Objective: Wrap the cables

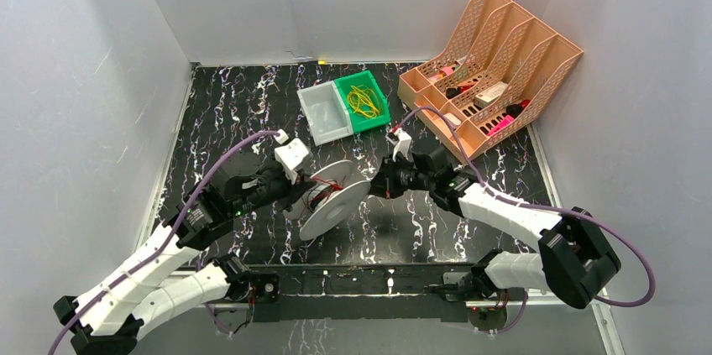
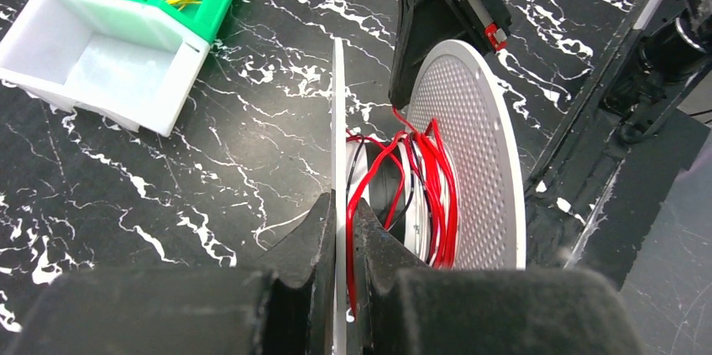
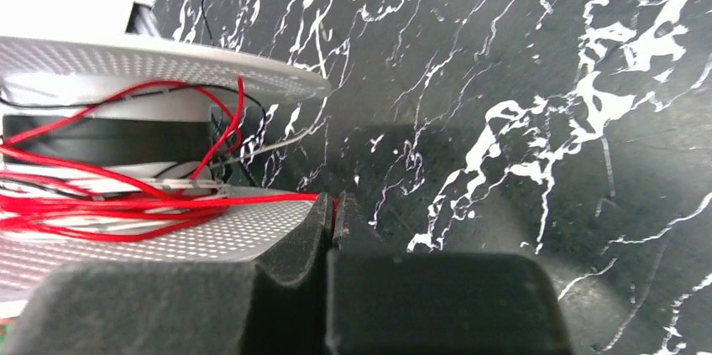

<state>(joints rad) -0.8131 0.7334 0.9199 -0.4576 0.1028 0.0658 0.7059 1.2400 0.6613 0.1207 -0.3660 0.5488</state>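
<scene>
Left gripper (image 2: 340,208) first, since it sits nearest us: its two black fingers are pressed nearly together on the thin rim of one white flange of the spool (image 2: 470,137), which stands edge-on between them. We see the spool's two perforated discs side by side, with the hub between them.

Around that hub lies the red wire (image 2: 437,179), wound in loose, uneven turns that run round the hub and parallel to the discs. A few loops sag away from the core, and thin black strands show among them. From above, the discs appear as slanted ovals, so we read the spool as tipped, its axis neither upright nor lying flat, and held over the black marbled table (image 1: 235,112) between the two arms.

One free strand leaves the winding and stretches straight toward the right gripper (image 3: 332,204). In the right wrist view it runs across the lower disc and ends where the fingers meet, which are squeezed shut on it. That length points from the hub out to the right arm's side.

Farther back stand a white bin (image 1: 326,113) and, touching it, a green bin (image 1: 379,95) holding a yellow wire tangle (image 1: 363,101). At the far right, a peach file organiser (image 1: 520,44) leans with small items in its slots.
</scene>
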